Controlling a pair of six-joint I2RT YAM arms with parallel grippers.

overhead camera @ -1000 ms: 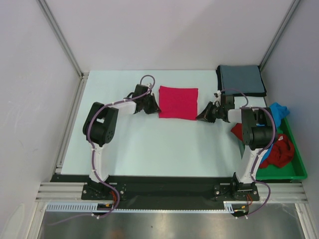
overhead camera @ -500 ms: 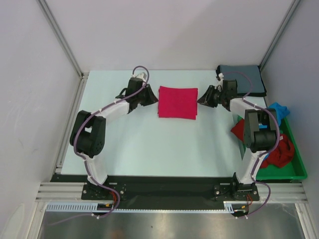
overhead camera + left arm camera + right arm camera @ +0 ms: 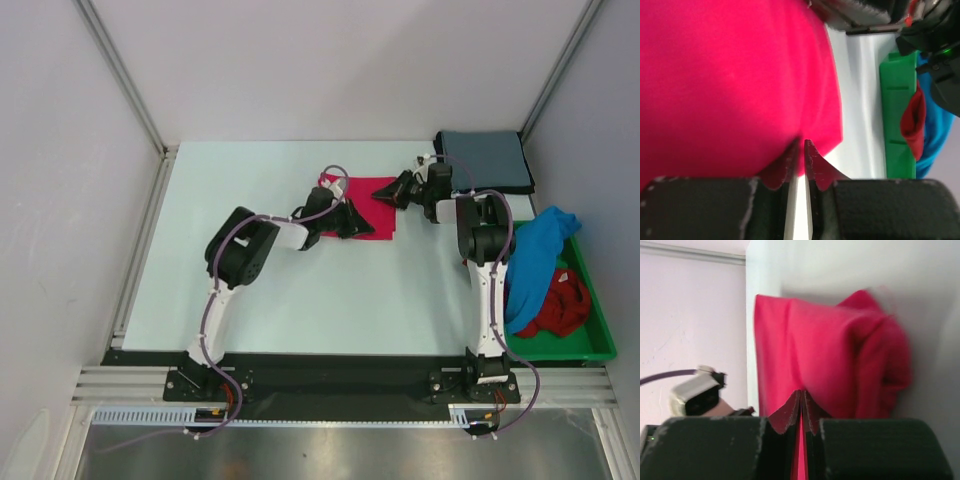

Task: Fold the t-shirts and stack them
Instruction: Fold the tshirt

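Note:
The bright pink-red t-shirt (image 3: 380,222) lies folded at the back middle of the table. My left gripper (image 3: 352,218) is on top of it, shut on its near right edge (image 3: 740,90). My right gripper (image 3: 398,190) is shut on the shirt's far right edge. The grey-blue t-shirt (image 3: 485,160) lies folded at the back right corner. The bright blue t-shirt (image 3: 535,265) hangs over the back edge of the green tray. The darker red t-shirt (image 3: 562,305) lies crumpled in the tray.
The green plastic tray (image 3: 590,345) stands along the right edge, beside the right arm's base. It also shows in the left wrist view (image 3: 897,100). The walls of the enclosure stand close behind and to the right of the grey-blue shirt.
Both grippers came in from beside the pink-red shirt and closed on it. The left gripper swung right across it. The shirt looks about as wide as before and flat at the right.

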